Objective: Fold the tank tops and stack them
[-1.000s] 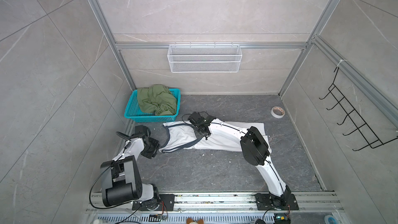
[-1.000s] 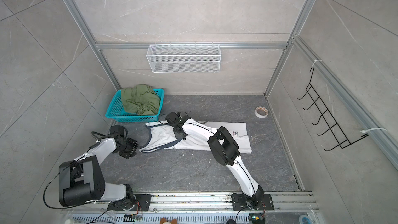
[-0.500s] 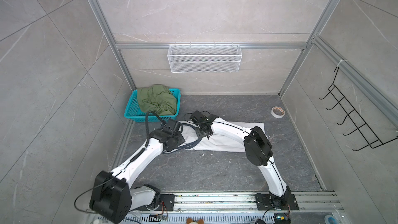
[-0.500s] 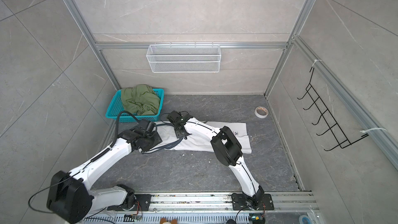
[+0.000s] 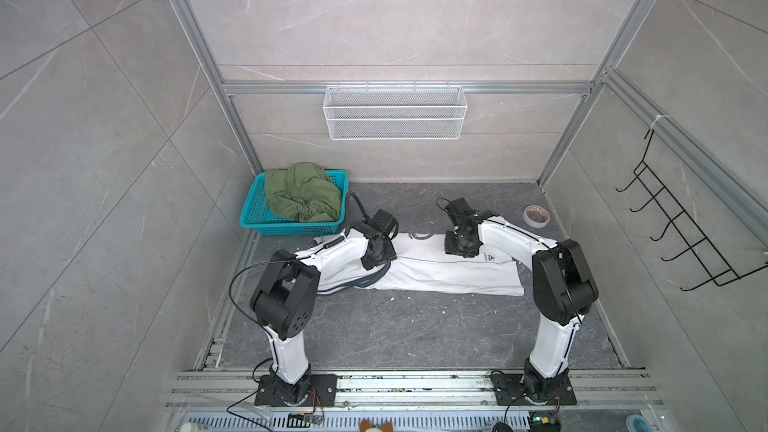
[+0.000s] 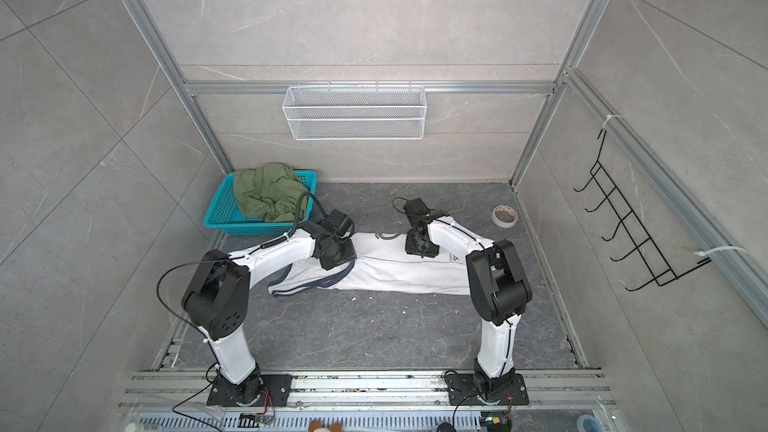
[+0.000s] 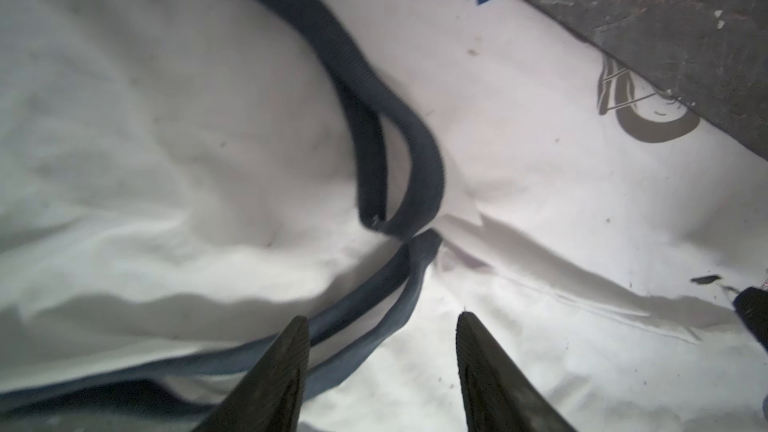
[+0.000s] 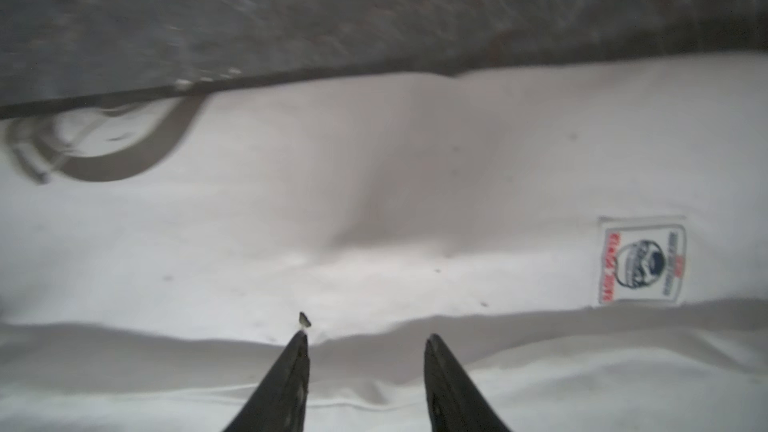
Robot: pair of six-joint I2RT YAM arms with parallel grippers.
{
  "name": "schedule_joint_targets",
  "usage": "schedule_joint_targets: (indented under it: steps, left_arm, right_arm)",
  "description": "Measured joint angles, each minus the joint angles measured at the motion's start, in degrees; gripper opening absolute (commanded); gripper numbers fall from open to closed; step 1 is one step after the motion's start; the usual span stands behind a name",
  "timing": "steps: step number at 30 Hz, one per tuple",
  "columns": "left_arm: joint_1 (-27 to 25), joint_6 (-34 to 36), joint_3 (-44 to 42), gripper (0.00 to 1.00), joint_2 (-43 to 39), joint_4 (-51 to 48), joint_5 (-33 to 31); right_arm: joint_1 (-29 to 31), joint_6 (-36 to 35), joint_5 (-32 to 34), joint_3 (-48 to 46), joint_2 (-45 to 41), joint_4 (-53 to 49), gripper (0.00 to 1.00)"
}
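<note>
White tank top [image 8: 374, 209] label [image 8: 642, 261]: red lettering blurred

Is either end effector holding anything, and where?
Nothing held: left end effector and right end effector are both open over the white tank top.

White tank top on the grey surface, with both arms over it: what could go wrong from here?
1. The left tool hovers open by the loose dark straps of the white tank top; closing there might catch only a strap and drag the shirt askew.
2. The right tool is open above a soft ridge of cloth; it might pinch one layer, leaving the fold uneven.
</note>
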Motion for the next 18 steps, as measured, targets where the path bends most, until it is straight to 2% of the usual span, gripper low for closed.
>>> schedule_joint_targets:
  steps: [4,9,18]
  left_arm:
    - [-0.7,2.4,8.2,0.59,8.9,-1.7,-0.5]
    - [-1.6,5.4,17.4,0.58,17.3,-6.4,-2.3]
    - [-7.5,11.4,37.1,0.57,29.3,-13.5,-2.5]
  right_arm:
    - [-2.3,2.6,0.1,-3.4,0.0,-1.0,0.47]
    - [-2.3,5.8,1.4,-6.3,-0.2,-1.6,0.47]
    - [-4.6,12.3,3.5,-19.1,-10.4,-3.0,0.47]
